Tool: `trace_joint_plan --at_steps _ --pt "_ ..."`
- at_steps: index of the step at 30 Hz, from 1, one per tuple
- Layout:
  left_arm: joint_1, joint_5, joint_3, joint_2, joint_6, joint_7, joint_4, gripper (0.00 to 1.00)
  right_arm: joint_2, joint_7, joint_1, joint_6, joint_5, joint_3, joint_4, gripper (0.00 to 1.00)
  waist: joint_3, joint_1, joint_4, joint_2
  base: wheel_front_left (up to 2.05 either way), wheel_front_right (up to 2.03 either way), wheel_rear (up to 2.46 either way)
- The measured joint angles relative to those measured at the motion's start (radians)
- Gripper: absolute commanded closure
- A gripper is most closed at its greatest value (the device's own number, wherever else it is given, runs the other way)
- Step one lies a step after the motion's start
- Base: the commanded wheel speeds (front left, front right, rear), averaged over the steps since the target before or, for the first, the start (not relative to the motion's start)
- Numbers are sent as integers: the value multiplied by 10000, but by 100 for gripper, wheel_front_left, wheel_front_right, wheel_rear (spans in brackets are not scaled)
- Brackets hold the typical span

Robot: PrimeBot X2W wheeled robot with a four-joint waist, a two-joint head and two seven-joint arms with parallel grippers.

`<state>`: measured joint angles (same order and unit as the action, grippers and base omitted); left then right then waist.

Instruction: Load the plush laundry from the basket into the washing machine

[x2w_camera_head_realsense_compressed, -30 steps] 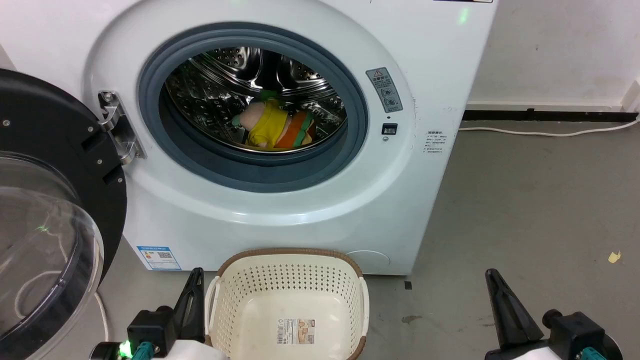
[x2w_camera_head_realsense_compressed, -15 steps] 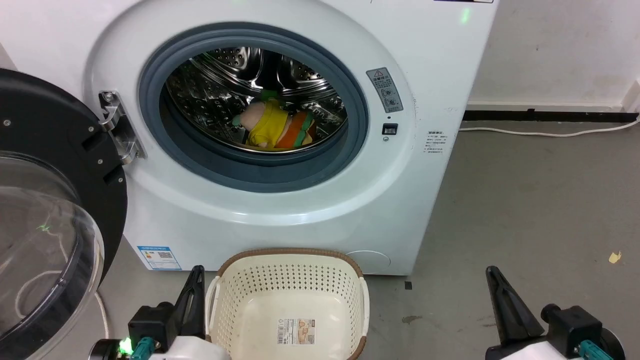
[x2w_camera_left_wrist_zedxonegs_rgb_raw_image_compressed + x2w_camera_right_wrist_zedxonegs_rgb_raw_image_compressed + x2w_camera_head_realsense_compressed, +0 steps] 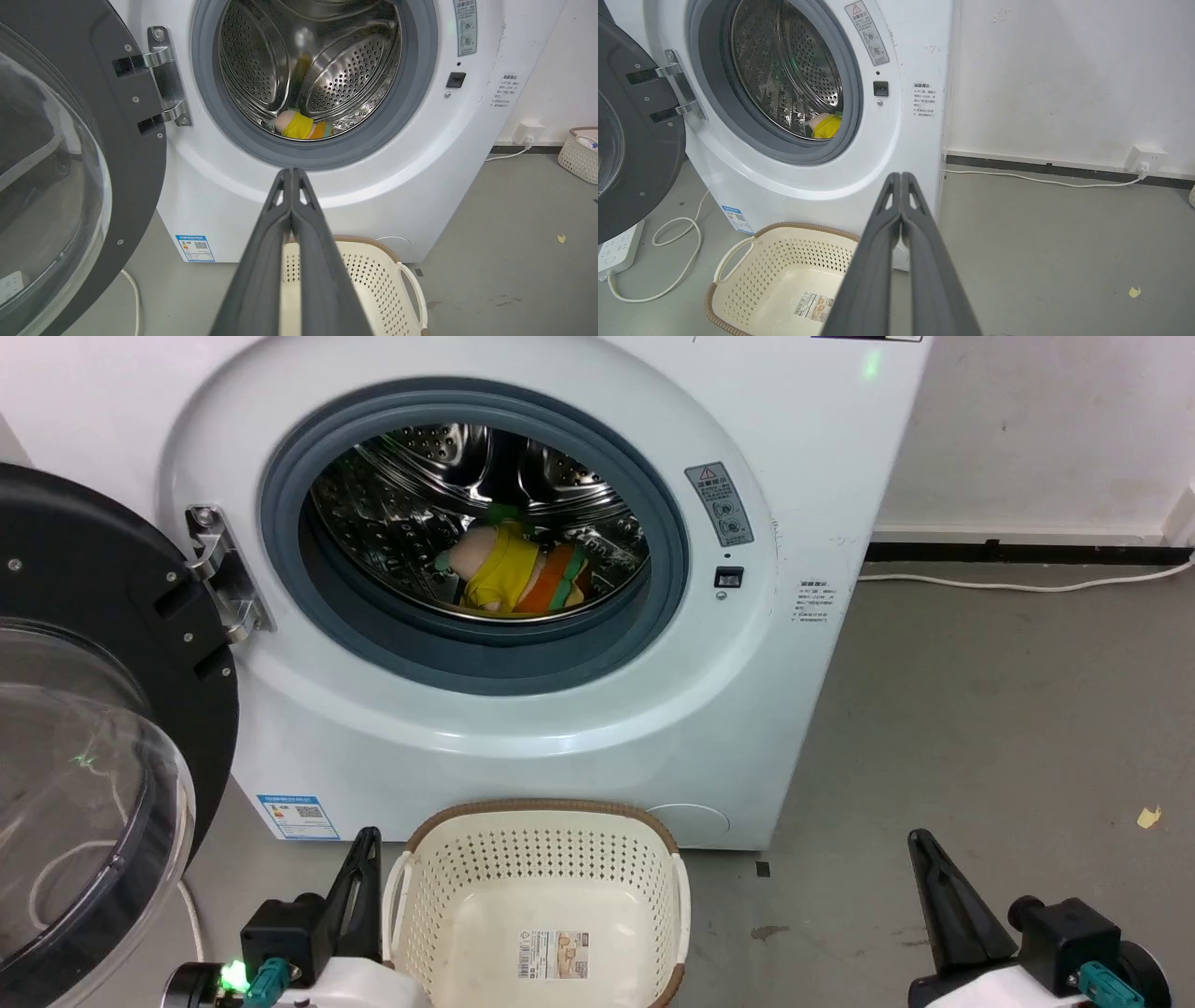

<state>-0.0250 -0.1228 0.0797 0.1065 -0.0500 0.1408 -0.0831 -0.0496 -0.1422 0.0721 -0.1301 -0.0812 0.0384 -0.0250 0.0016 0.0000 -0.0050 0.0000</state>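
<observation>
The plush laundry [image 3: 512, 577], peach, yellow and orange with green stripes, lies at the bottom of the steel drum of the white washing machine [image 3: 523, 728]; the toy [image 3: 300, 126] also shows in the left wrist view and partly [image 3: 825, 125] in the right wrist view. The machine's black-framed domed door [image 3: 84, 737] stands swung open at the left. The cream basket [image 3: 537, 821] sits on the floor before the machine, holding just its paper label [image 3: 553, 954]. My left gripper [image 3: 364, 845] is shut beside the basket's left handle. My right gripper [image 3: 920, 847] is shut, well right of the basket.
A white cable [image 3: 1027, 583] runs along the floor by the back wall. A power strip [image 3: 619, 247] with a looped cord lies under the open door. Another basket [image 3: 579, 154] stands far right in the left wrist view. A yellow scrap [image 3: 1146, 816] lies on the grey floor.
Both arms have shifted very slightly, the wrist housings drifting a little in the head view. The toy, basket and door have not moved.
</observation>
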Motion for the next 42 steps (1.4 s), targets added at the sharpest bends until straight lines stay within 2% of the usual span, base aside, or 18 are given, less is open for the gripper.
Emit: trace_joint_plan --at_steps 42 --pt "52 688 -462 -316 297 -838 481 100 0 869 -408 0 456 -219 113 100 -10 0 31 0 0 0 0"
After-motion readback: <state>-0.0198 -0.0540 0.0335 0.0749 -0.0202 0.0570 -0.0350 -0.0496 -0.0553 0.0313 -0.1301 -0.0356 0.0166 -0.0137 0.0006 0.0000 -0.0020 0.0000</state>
